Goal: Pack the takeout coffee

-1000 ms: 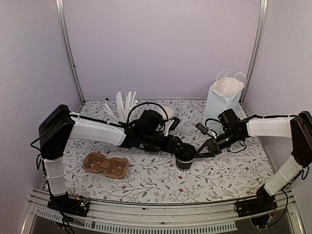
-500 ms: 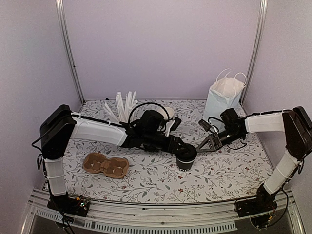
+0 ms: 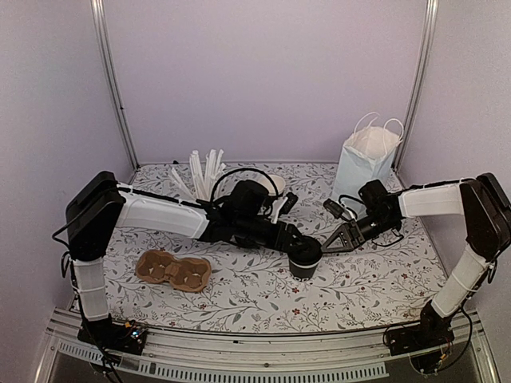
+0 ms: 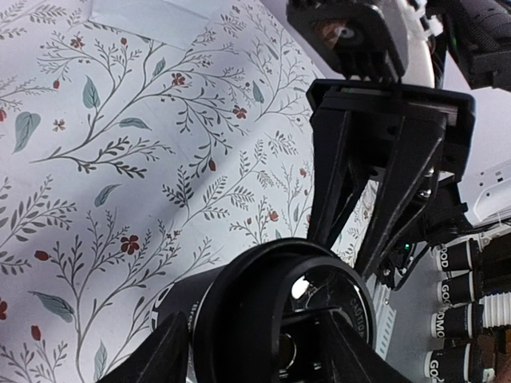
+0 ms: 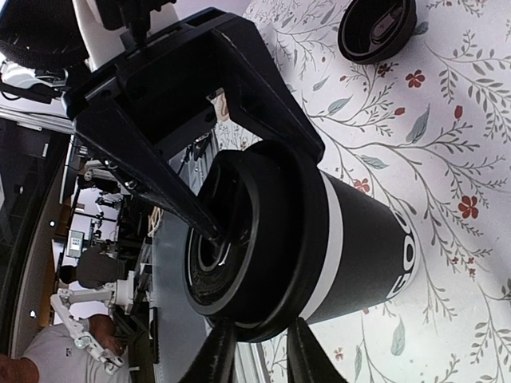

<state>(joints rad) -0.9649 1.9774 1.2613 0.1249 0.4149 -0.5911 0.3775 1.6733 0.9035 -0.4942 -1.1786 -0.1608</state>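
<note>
A black takeout cup (image 3: 304, 266) with a black lid (image 4: 271, 291) stands mid-table. It also shows in the right wrist view (image 5: 363, 247). My left gripper (image 3: 299, 250) reaches in to it from the left. One finger is on the lid's top and one outside its rim (image 4: 251, 339). My right gripper (image 3: 322, 246) reaches in from the right. Its nearly closed fingers straddle the lid's near rim (image 5: 259, 351). A second cup (image 3: 275, 184), showing only its pale rim, is half hidden behind the left arm. The pale blue bag (image 3: 363, 166) stands at the back right.
A brown cardboard cup carrier (image 3: 173, 270) lies front left. A white cup of white straws (image 3: 204, 170) stands at the back left. A loose black round lid (image 5: 375, 28) lies on the flowered table beyond the cup.
My right gripper has turned a little and closed further at the lid's rim. The left gripper and the cup have stayed put.
</note>
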